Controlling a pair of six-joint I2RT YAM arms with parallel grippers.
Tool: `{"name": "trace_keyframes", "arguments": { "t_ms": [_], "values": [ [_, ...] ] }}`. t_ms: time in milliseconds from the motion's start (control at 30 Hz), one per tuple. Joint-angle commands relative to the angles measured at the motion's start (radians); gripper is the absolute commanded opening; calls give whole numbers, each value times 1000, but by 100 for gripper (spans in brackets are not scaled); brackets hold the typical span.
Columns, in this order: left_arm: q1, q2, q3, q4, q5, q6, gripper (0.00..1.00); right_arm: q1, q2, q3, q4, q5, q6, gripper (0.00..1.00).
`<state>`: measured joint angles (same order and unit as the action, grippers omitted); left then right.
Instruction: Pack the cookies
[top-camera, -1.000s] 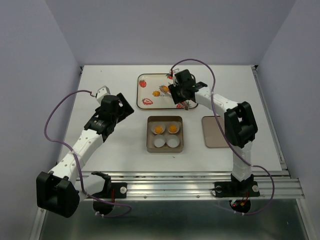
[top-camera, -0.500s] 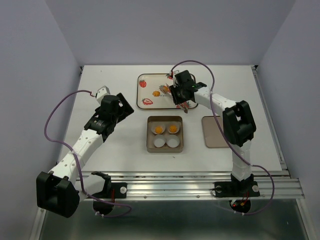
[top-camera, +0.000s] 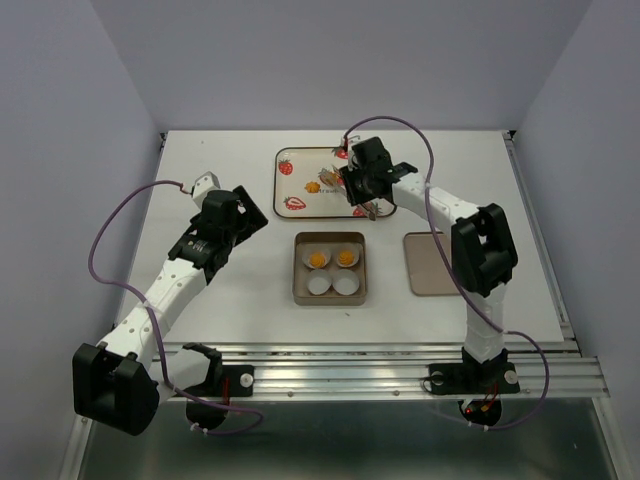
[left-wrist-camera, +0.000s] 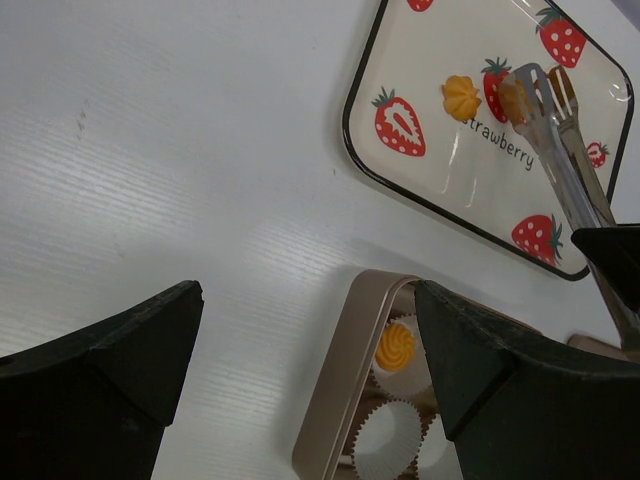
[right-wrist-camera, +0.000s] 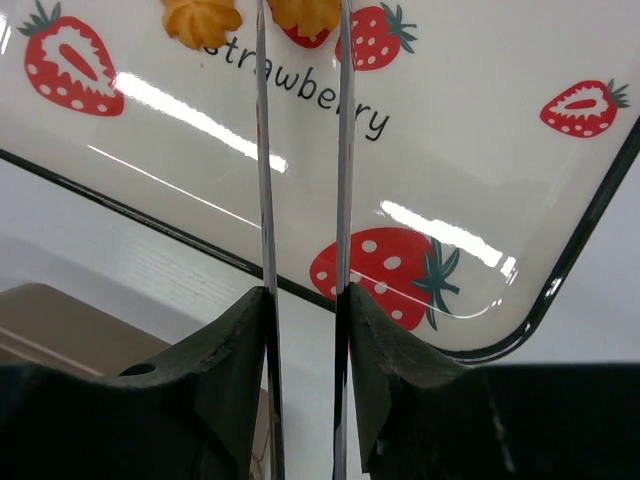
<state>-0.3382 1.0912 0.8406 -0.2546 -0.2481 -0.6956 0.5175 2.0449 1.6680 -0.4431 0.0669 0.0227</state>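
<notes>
Two orange-yellow cookies are on the strawberry-print tray (top-camera: 300, 160). One cookie (top-camera: 313, 186) lies loose; it also shows in the left wrist view (left-wrist-camera: 461, 96) and the right wrist view (right-wrist-camera: 200, 20). The other cookie (right-wrist-camera: 305, 12) sits between the tips of metal tongs (right-wrist-camera: 342, 180). My right gripper (right-wrist-camera: 305, 320) is shut on the tongs over the tray's near edge (top-camera: 365, 192). Two more cookies (top-camera: 318, 259) (top-camera: 347, 258) sit in paper cups in the square tin (top-camera: 296, 270). My left gripper (top-camera: 245, 212) is open and empty, left of the tin (left-wrist-camera: 340, 400).
Two empty white paper cups (top-camera: 318, 286) (top-camera: 345, 285) fill the tin's near row. The tin's lid (top-camera: 428, 263) lies flat to the right of the tin. The tray has a raised black rim (right-wrist-camera: 150, 215).
My right gripper with the tongs has shifted slightly to the right and back over the tray. The left arm has not moved.
</notes>
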Motion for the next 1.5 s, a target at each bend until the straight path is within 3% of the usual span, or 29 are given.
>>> {"name": "trace_keyframes", "arguments": {
  "t_ms": [0, 200, 367, 533, 800, 1000, 1133, 1233, 1467],
  "values": [
    [5, -19, 28, 21, -14, -2, 99, -5, -158, -25, 61, 5, 2, 34],
    [5, -31, 20, 26, 1, -5, 99, -5, -264, -129, 83, 11, 31, 34],
    [5, -47, 11, 35, 29, -8, 99, -5, -446, -299, 89, -7, 85, 34],
    [-1, -47, -6, 66, 79, -4, 99, 67, -635, -459, 18, 49, 121, 34],
    [-48, -21, -26, 90, 116, 1, 99, 193, -879, -603, -127, -56, 174, 33],
    [-78, -20, -41, 89, 110, -2, 99, 268, -953, -637, -288, -125, 195, 32],
    [-81, -22, -48, 87, 105, -1, 99, 328, -967, -640, -298, -197, 203, 30],
    [-84, -22, -44, 78, 93, 1, 99, 354, -953, -619, -344, -102, 263, 31],
    [-84, -14, -40, 75, 82, 10, 99, 374, -973, -676, -339, -76, 370, 31]
  ]
}}
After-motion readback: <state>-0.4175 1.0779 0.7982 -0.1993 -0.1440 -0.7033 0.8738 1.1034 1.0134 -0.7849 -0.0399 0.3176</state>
